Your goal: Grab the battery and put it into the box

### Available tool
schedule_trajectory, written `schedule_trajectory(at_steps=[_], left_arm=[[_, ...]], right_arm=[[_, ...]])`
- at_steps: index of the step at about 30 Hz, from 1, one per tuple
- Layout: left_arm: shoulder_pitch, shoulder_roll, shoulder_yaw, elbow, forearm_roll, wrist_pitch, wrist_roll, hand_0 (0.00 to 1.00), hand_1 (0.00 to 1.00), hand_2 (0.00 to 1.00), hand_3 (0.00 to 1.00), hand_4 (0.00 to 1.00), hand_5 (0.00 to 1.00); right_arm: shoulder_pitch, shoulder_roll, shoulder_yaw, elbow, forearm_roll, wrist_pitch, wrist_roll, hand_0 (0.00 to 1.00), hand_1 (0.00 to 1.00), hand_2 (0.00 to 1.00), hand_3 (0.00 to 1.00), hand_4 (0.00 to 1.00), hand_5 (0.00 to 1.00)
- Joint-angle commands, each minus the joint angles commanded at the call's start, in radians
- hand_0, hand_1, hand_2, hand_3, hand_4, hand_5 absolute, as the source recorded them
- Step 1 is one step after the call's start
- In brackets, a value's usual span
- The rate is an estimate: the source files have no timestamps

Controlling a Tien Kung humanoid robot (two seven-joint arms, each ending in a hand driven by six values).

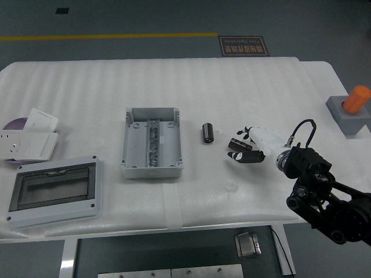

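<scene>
A black cylindrical battery (208, 132) lies on the white table (174, 81), just right of the open grey box (152, 142). The box is empty apart from a metal rail along its middle. My right hand (246, 146) comes in from the lower right on a black arm. It hovers low over the table about a hand's width right of the battery, fingers spread and relaxed, a second dark cylinder between them. It does not touch the battery.
A grey lid with a dark window (53, 190) lies at the front left. A white socket with papers and a disc (29, 138) lies at the far left. A grey block with an orange cylinder (351, 110) stands at the right edge.
</scene>
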Motion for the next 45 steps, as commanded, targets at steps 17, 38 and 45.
schedule_trajectory(at_steps=[17,38,45], left_arm=[[0.000,-0.001,0.023,0.000,-0.026,0.016,-0.012,0.621,0.648,0.551,0.596,0.655,0.423],[-0.006,0.002,0.047,0.000,-0.050,0.023,-0.030,0.622,0.647,0.551,0.596,0.655,0.421],[-0.007,0.003,0.044,0.000,-0.048,0.023,-0.035,0.623,0.647,0.550,0.599,0.652,0.416]], right_arm=[[0.009,0.009,-0.033,-0.019,0.014,-0.031,0.005,0.580,0.544,0.449,0.671,0.670,0.580],[0.011,0.009,-0.059,-0.037,-0.029,-0.063,0.017,0.564,0.470,0.324,0.636,0.550,0.460],[0.011,0.008,-0.073,-0.043,-0.042,-0.070,0.019,0.564,0.457,0.312,0.633,0.547,0.469]])
